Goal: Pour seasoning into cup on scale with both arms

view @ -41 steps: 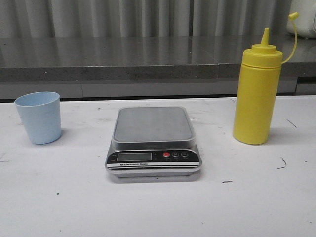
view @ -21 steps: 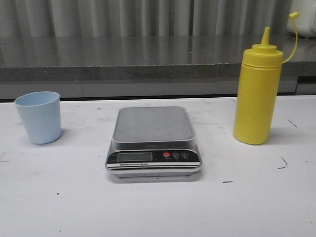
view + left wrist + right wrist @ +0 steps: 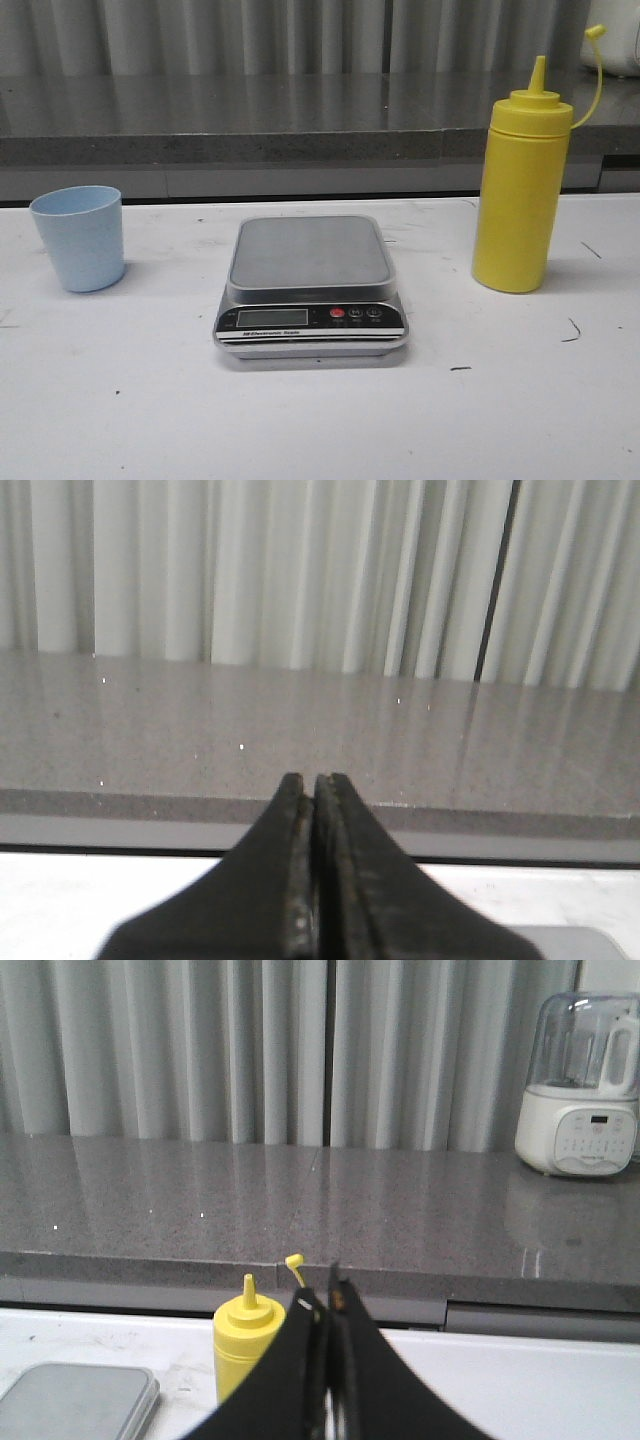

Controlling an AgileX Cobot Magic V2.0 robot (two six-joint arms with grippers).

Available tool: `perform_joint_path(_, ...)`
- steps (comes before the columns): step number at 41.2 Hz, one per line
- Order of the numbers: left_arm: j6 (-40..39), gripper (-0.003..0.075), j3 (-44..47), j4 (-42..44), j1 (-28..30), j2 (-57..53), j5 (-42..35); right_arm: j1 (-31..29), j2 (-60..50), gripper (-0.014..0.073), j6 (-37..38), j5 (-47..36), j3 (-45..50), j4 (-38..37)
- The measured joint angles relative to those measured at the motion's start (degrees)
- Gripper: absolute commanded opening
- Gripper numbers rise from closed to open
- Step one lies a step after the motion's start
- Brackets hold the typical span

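Scale (image 3: 310, 285) at table (image 3: 120, 400) centre, platform bare, display toward the near edge. Cup (image 3: 78, 238) upright at far left, well apart from the scale. Bottle (image 3: 521, 190) upright to the right of the scale, cap off the nozzle (hanging on its strap). Left gripper (image 3: 315, 790): fingers pressed together, holding nothing. Right gripper (image 3: 328, 1305): fingers likewise together, empty, with the bottle just beyond them. Grey counter (image 3: 250, 120) runs along the far side.
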Motion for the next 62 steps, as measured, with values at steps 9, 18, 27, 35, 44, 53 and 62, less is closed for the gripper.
perform_joint_path(9,0.0,-0.002,-3.39,0.0,0.0,9.42,6.54,0.0,11.6,-0.0069,0.0,3.86,-2.98,0.0)
perform_joint_path(18,0.0,-0.002,-3.39,0.0,0.0,14.96,9.65,0.0,22.15,-0.0069,0.0,9.58,-3.07,0.0)
perform_joint_path(27,0.0,-0.002,-3.39,0.0,0.0,18.56,9.76,0.0,28.77,-0.0069,0.0,9.99,-3.07,0.0)
perform_joint_path(35,0.0,-0.002,-3.39,0.0,0.0,20.19,9.87,0.0,31.06,-0.0069,-0.02,10.84,-3.07,0.0)
perform_joint_path(44,0.0,-0.0019,-3.39,0.0,0.0,21.29,9.99,0.0,31.34,-0.0062,-0.02,11.74,-3.07,0.0)
perform_joint_path(53,0.0,0.0165,-3.39,0.0,0.0,21.41,10.56,0.0,31.34,0.0226,-0.02,11.74,-3.07,-0.12)
perform_joint_path(62,0.0,0.0546,-3.39,0.0,0.0,21.41,10.79,0.0,31.34,0.0543,-0.02,11.74,-3.07,-0.2)
